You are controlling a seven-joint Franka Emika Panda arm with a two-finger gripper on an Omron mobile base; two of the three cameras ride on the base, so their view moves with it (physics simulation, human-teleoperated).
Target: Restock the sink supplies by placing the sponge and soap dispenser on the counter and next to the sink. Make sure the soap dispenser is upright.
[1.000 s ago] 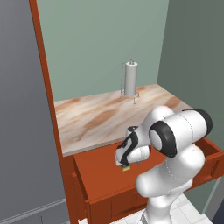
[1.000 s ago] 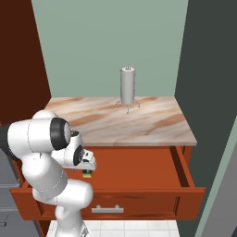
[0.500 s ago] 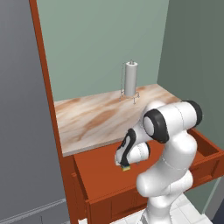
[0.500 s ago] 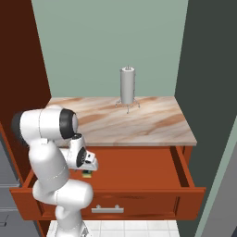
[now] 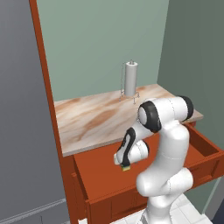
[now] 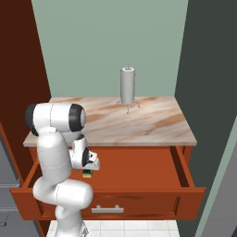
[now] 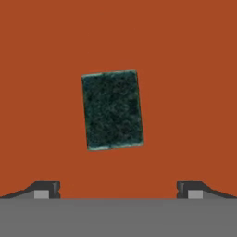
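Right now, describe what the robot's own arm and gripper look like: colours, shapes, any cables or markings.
The arm is made of glossy white, rounded tubular segments with black bands at the joints, thickening into bulbous elbows. The gripper has a white blocky body with a dark wrist section; its two small dark grey fingertips are squared, with lighter grey pads. No cables or markings are visible.

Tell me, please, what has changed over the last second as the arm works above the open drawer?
The arm has folded more upright, its elbow rising and swinging forward towards the counter, while the gripper stays low over the sponge, jaws wide open and gripping nothing. The sponge still lies on the drawer floor, and the drawer remains open. The grey cylinder on the counter has not moved.
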